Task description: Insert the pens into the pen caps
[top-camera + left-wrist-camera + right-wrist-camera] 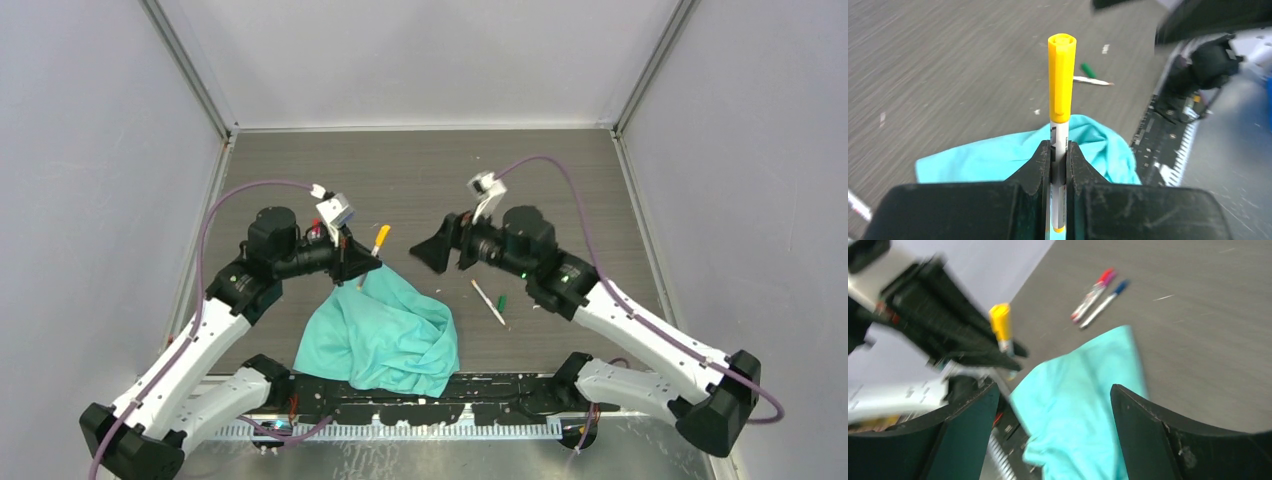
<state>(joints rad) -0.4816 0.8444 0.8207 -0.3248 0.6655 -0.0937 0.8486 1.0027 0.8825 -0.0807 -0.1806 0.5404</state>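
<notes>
A white pen wears a yellow cap. A bare pen lies beside a green cap, and 3 capped pens lie together on the table, dark grey wood grain walled by pale grey panels, a teal cloth near the middle. The left gripper is clamped on the white pen's barrel; the right gripper, just right of it, gapes wide and empty
</notes>
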